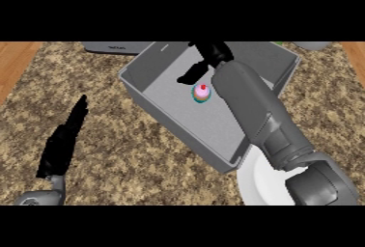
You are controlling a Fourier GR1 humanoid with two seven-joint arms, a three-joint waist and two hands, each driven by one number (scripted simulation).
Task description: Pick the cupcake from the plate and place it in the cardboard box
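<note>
While the right robot hand (202, 61) hovers open, the cupcake (203, 93) lies just below it.

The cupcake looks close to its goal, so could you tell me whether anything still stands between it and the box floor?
Nothing visible does. The cupcake already shows inside the box, against its grey floor. The right hand is above it, over the box. Whether the cupcake rests on the floor cannot be told.

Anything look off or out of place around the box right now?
Nothing stands out. The cupcake sits upright on the floor of the box, the right hand is above it, the plate is bare where it shows, and the left hand rests open at the left.
</note>
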